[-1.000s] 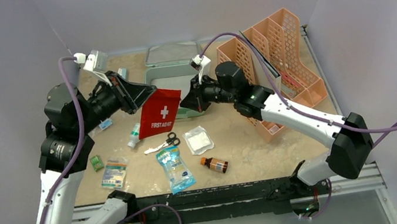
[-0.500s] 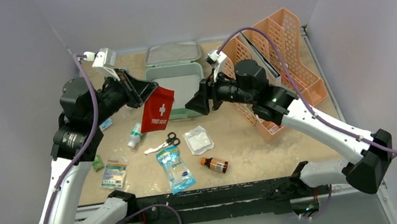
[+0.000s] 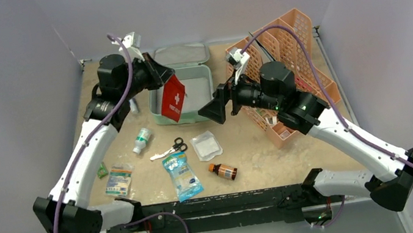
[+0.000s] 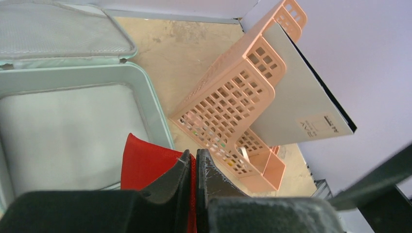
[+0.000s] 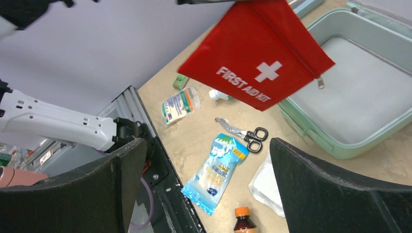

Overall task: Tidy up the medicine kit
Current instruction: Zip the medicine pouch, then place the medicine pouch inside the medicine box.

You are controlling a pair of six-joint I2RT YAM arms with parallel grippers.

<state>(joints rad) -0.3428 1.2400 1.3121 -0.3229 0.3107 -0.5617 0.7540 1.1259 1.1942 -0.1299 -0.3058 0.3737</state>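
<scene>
We find the left end effector (image 3: 164,78) clamped on the red pouch (image 3: 175,98), which hangs over the left edge of the medicine kit (image 3: 195,90); the right end effector (image 3: 219,107) gapes wide, empty.

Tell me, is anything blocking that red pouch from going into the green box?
Nothing visible does. The pouch hangs from the left gripper, right over the box's near-left rim. The box is open, its lid lying flat behind it, and its inside looks bare.
</scene>
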